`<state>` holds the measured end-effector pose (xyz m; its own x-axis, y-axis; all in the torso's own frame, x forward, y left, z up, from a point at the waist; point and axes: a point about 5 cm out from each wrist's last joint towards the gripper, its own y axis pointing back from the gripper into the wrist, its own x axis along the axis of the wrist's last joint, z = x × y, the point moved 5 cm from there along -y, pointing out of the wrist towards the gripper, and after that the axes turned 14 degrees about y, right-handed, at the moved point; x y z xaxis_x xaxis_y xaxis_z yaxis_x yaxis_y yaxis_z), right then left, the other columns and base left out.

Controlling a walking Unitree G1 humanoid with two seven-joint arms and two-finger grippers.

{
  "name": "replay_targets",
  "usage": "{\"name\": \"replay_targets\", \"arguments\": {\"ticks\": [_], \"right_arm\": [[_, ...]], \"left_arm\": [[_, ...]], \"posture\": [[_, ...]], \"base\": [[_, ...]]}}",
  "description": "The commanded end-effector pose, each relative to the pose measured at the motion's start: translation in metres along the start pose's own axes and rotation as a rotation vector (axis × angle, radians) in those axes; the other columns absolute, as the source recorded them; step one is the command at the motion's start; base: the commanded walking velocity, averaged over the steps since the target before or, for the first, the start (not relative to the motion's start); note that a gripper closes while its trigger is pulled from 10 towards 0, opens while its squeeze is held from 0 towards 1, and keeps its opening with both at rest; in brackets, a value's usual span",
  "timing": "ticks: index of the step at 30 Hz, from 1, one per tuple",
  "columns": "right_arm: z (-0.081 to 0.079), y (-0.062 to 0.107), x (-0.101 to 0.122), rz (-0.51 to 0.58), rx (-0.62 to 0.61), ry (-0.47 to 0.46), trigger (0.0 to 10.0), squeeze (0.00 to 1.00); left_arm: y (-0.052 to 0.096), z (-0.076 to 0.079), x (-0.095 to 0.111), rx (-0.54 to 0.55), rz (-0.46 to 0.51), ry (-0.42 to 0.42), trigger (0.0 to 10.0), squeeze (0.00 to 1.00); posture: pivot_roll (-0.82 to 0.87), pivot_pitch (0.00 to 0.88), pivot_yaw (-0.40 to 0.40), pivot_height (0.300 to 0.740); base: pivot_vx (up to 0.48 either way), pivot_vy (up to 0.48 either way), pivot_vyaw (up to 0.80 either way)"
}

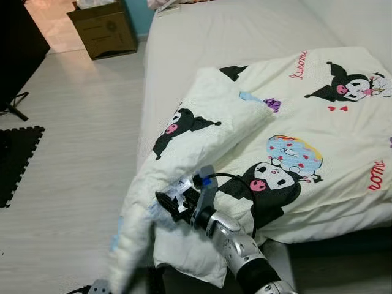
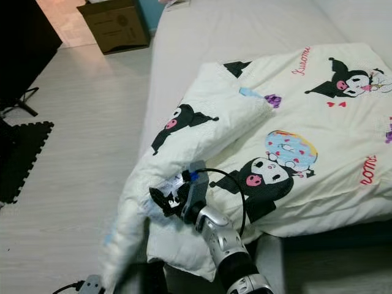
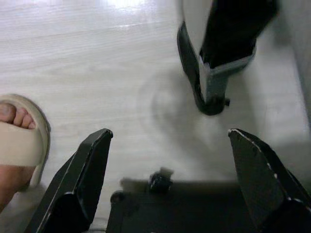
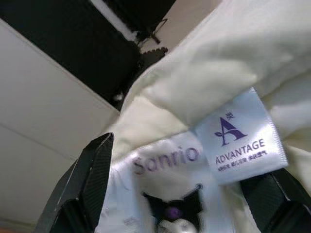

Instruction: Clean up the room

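Note:
A cream quilt [image 1: 294,122] printed with black cartoon figures lies rumpled on the bed [image 1: 214,37], and its near left corner hangs over the bed's edge. My right gripper [image 1: 168,202] is at that hanging corner, open, with the fabric and its sewn labels [image 4: 243,141] between the fingers [image 4: 87,184]. The quilt [image 4: 209,63] presses close in the right wrist view. My left gripper [image 3: 170,184] is moving, open, above the pale wood floor [image 3: 97,58].
A cardboard box [image 1: 104,27] stands on the floor beyond the bed's left side. A black foam mat [image 1: 18,159] and dark furniture [image 1: 15,43] are at the far left. A person's foot in a beige sandal [image 3: 19,136] stands close to my left gripper.

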<state>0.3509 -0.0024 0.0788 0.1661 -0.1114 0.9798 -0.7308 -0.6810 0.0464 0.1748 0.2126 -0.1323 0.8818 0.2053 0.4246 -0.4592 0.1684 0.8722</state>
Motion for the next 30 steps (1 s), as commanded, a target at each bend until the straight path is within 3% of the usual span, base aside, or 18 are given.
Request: {"name": "replay_targets", "arguments": {"ticks": [1, 2, 3, 8, 9, 10, 12, 13, 17, 19, 20, 21, 22, 23, 25, 28, 29, 30], "right_arm": [[-0.053, -0.015, 0.018, 0.164, 0.113, -0.264, 10.0, 0.78], [-0.053, -0.015, 0.018, 0.164, 0.113, -0.264, 10.0, 0.78], [-0.034, 0.002, 0.034, 0.281, 0.114, -0.347, 10.0, 1.0], [-0.018, 0.019, 0.045, 0.364, 0.111, -0.381, 10.0, 1.0], [0.001, 0.043, 0.059, 0.464, 0.104, -0.394, 10.0, 1.0], [0.001, 0.043, 0.059, 0.464, 0.104, -0.394, 10.0, 1.0], [0.013, 0.064, 0.07, 0.537, 0.107, -0.38, 10.0, 1.0], [0.013, 0.064, 0.07, 0.537, 0.107, -0.38, 10.0, 1.0], [0.049, 0.089, 0.07, 0.553, -0.035, -0.325, 10.0, 1.0], [0.049, 0.089, 0.07, 0.553, -0.035, -0.325, 10.0, 1.0], [0.062, 0.095, 0.069, 0.556, -0.096, -0.327, 10.0, 1.0], [0.062, 0.095, 0.069, 0.556, -0.096, -0.327, 10.0, 1.0], [0.079, 0.105, 0.065, 0.546, -0.182, -0.321, 10.0, 1.0], [0.079, 0.105, 0.065, 0.546, -0.182, -0.321, 10.0, 1.0], [0.108, 0.126, 0.058, 0.531, -0.346, -0.324, 10.0, 1.0], [0.108, 0.126, 0.058, 0.531, -0.346, -0.324, 10.0, 1.0], [0.116, 0.135, 0.055, 0.526, -0.401, -0.33, 10.0, 1.0], [0.125, 0.146, 0.053, 0.52, -0.462, -0.331, 10.0, 1.0]], "left_arm": [[0.002, -0.007, 0.016, 0.026, 0.068, 0.034, 10.0, 0.0], [0.002, -0.007, 0.016, 0.026, 0.068, 0.034, 10.0, 0.0], [0.005, -0.012, 0.04, 0.041, 0.145, 0.047, 10.0, 0.0], [0.008, -0.014, 0.062, 0.049, 0.214, 0.06, 10.0, 0.0], [0.015, -0.014, 0.101, 0.039, 0.329, 0.081, 10.0, 0.0], [0.015, -0.014, 0.101, 0.039, 0.329, 0.081, 10.0, 0.0], [0.023, -0.004, 0.141, -0.009, 0.444, 0.079, 10.0, 0.0], [0.023, -0.004, 0.141, -0.009, 0.444, 0.079, 10.0, 0.0], [0.056, 0.048, 0.232, -0.214, 0.712, -0.035, 10.0, 0.0], [0.056, 0.048, 0.232, -0.214, 0.712, -0.035, 10.0, 0.0], [0.067, 0.063, 0.25, -0.276, 0.764, -0.058, 10.0, 0.0], [0.067, 0.063, 0.25, -0.276, 0.764, -0.058, 10.0, 0.0], [0.085, 0.091, 0.269, -0.405, 0.812, -0.12, 10.0, 0.0], [0.085, 0.091, 0.269, -0.405, 0.812, -0.12, 10.0, 0.0], [0.122, 0.14, 0.286, -0.658, 0.849, -0.224, 10.0, 0.0], [0.122, 0.14, 0.286, -0.658, 0.849, -0.224, 10.0, 0.0], [0.136, 0.153, 0.287, -0.724, 0.853, -0.297, 10.0, 0.0], [0.148, 0.149, 0.299, -0.683, 0.896, -0.336, 10.0, 0.0]], "posture": [[0.08, 0.222, 0.126, 0.506], [0.08, 0.222, 0.126, 0.506], [0.07, 0.22, 0.127, 0.506], [0.07, 0.219, 0.127, 0.506], [0.06, 0.21, 0.128, 0.506], [0.06, 0.21, 0.128, 0.506], [0.06, 0.207, 0.129, 0.506], [0.06, 0.207, 0.129, 0.506], [0.05, 0.204, 0.127, 0.506], [0.05, 0.204, 0.127, 0.506], [0.05, 0.207, 0.129, 0.506], [0.05, 0.207, 0.129, 0.506], [0.05, 0.205, 0.13, 0.506], [0.05, 0.205, 0.13, 0.506], [0.04, 0.204, 0.134, 0.506], [0.04, 0.204, 0.134, 0.506], [0.04, 0.205, 0.138, 0.506], [0.04, 0.206, 0.14, 0.506]], "base": [[0.0, 0.0, 0.0], [0.0, 0.0, 0.0], [0.0, 0.0, 0.0], [0.0, 0.0, 0.0], [0.0, 0.0, 0.0], [0.0, 0.0, 0.0], [0.0, 0.0, 0.0], [0.0, 0.0, 0.0], [0.0, 0.0, 0.0], [0.0, 0.0, 0.0], [0.0, 0.0, 0.0], [0.0, 0.0, 0.0], [0.0, 0.0, 0.0], [0.0, 0.0, 0.0], [0.0, 0.0, 0.0], [0.0, 0.0, 0.0], [0.0, 0.0, 0.0], [0.0, 0.0, 0.0]]}}
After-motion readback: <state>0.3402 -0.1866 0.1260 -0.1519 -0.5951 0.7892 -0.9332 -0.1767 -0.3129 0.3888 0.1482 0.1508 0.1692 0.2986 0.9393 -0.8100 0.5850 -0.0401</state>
